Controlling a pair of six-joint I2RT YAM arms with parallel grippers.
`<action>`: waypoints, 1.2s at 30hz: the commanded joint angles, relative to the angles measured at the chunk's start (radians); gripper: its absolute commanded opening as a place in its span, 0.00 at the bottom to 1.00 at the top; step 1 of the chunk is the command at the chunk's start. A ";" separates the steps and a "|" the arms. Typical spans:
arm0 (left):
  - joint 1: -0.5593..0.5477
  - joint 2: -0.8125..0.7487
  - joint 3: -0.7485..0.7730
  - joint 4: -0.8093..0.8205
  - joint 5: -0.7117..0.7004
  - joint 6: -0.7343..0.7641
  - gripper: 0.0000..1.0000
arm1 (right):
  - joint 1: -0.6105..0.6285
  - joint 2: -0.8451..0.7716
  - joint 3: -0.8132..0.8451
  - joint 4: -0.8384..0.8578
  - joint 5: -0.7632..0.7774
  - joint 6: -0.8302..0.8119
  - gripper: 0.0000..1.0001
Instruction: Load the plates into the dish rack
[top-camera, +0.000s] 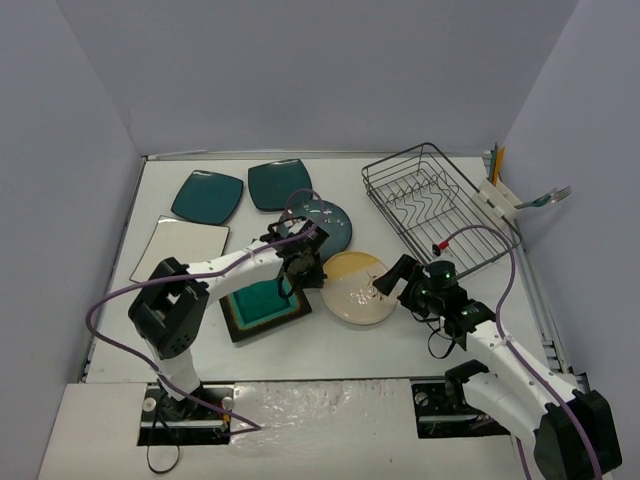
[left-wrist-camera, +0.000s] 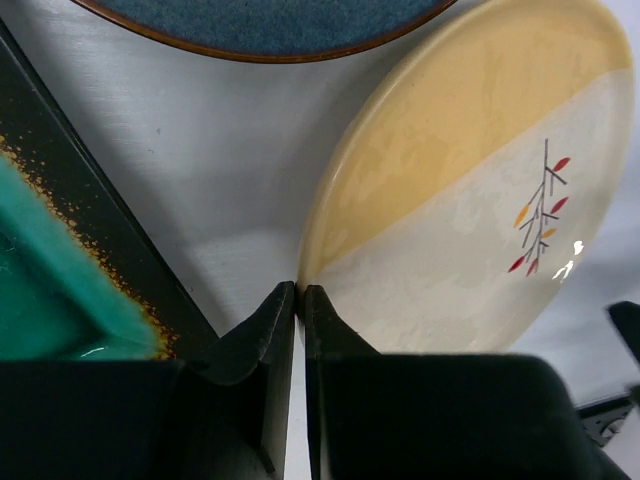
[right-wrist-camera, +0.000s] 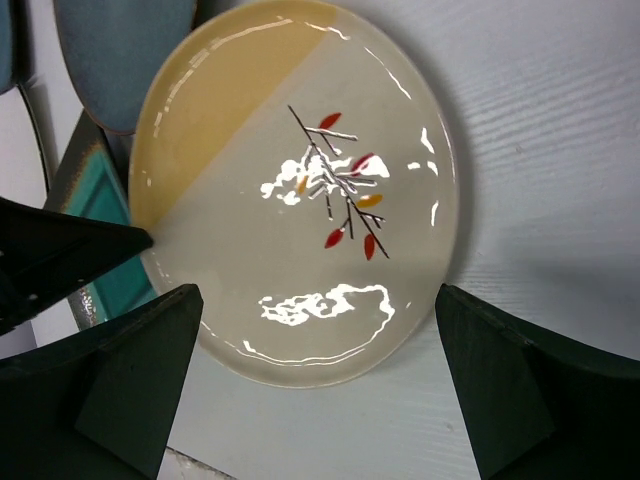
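The cream-and-yellow round plate (top-camera: 358, 290) (left-wrist-camera: 450, 200) (right-wrist-camera: 300, 130) is held tilted over the table's middle. My left gripper (top-camera: 305, 270) (left-wrist-camera: 299, 291) is shut on that plate's left rim. My right gripper (top-camera: 385, 283) (right-wrist-camera: 318, 300) stands open, straddling the plate's near-right edge from above. The brown-rimmed teal square plate (top-camera: 262, 305) (left-wrist-camera: 60, 290) lies just left of the left gripper. Behind it is the blue-grey round plate (top-camera: 332, 222) (left-wrist-camera: 270, 25). Two dark teal squares (top-camera: 207, 196) (top-camera: 279, 184) and a white square (top-camera: 182, 248) lie at the back left. The dish rack (top-camera: 435, 205) holds no plates.
A white utensil holder (top-camera: 500, 196) with utensils hangs on the rack's right side against the right wall. Purple cables loop over both arms. Walls close the table on the left, back and right.
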 joint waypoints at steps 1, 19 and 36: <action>0.024 -0.083 0.052 0.031 0.026 -0.064 0.00 | 0.013 0.042 -0.031 0.097 0.007 0.091 1.00; 0.075 -0.150 -0.040 0.142 0.103 -0.210 0.00 | 0.017 0.125 -0.214 0.343 -0.082 0.261 1.00; 0.104 -0.206 -0.132 0.202 0.087 -0.215 0.00 | 0.053 -0.044 0.076 -0.135 0.165 -0.013 1.00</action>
